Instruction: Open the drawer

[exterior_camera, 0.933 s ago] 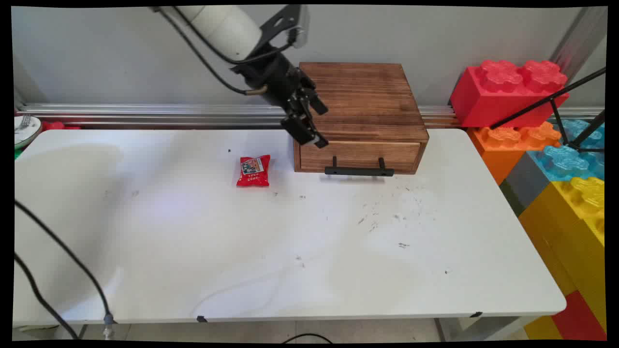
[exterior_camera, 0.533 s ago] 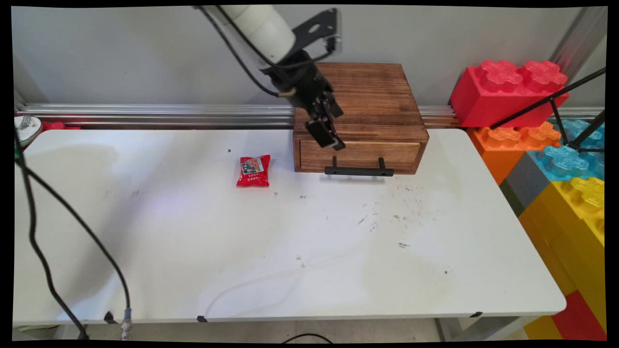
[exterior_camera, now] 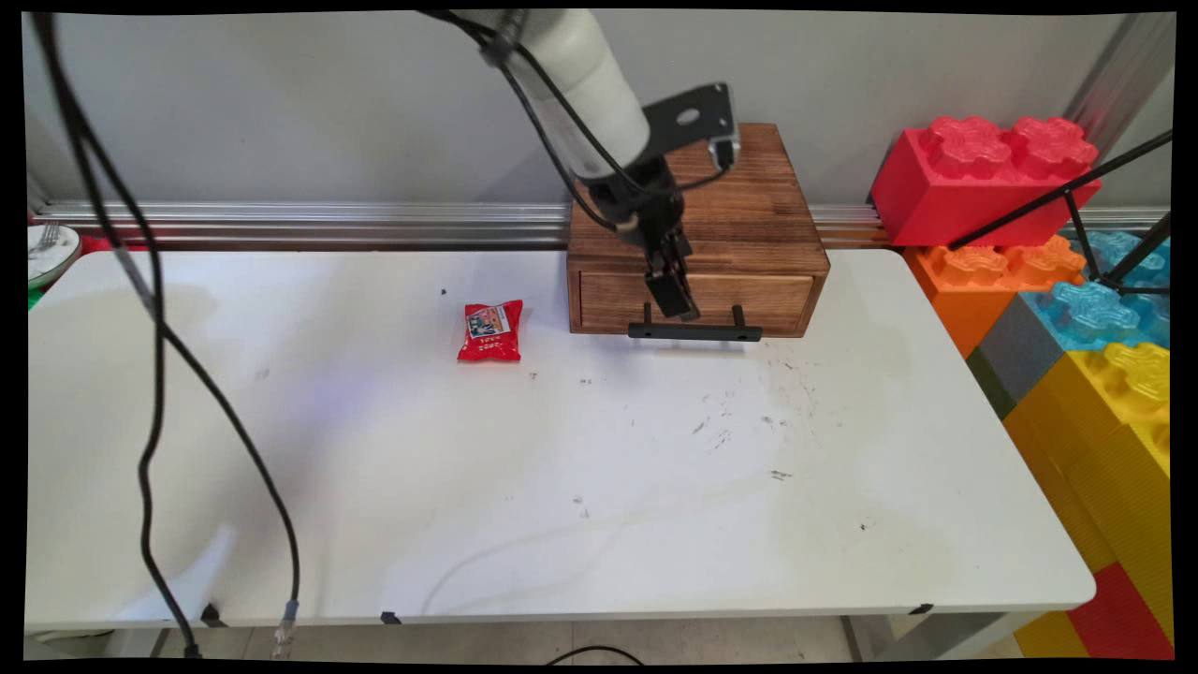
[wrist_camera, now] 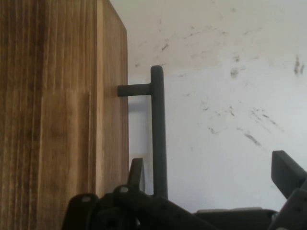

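Gripper (exterior_camera: 676,304), fingers apart astride black handle (exterior_camera: 694,330) of shut wooden drawer box (exterior_camera: 697,229); handle ungrasped; red packet (exterior_camera: 490,330) at nine o'clock.

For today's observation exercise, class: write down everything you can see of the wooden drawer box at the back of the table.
The wooden drawer box is dark-stained, streaky-grained wood, standing squarely at the table's far edge. Its single front drawer looks shut. A black bar handle stands off the drawer front on two short posts. The open gripper hangs just above the handle; in the hand view its fingers straddle the bar, contact unclear.
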`<action>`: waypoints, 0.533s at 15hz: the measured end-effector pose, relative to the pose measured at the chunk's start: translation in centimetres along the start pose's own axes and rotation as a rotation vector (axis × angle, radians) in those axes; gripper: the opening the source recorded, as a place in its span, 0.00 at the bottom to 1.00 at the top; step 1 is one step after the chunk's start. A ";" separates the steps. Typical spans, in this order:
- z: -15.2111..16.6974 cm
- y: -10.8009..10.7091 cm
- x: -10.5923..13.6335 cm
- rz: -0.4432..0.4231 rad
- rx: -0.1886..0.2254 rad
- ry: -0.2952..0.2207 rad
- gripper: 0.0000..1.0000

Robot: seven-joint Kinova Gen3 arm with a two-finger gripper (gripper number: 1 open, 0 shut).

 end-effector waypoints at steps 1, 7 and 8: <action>0.7 0.0 0.3 -0.001 0.003 -0.012 1.00; 5.3 0.1 0.9 -0.005 0.020 -0.076 1.00; 5.9 0.1 0.9 -0.006 0.022 -0.082 1.00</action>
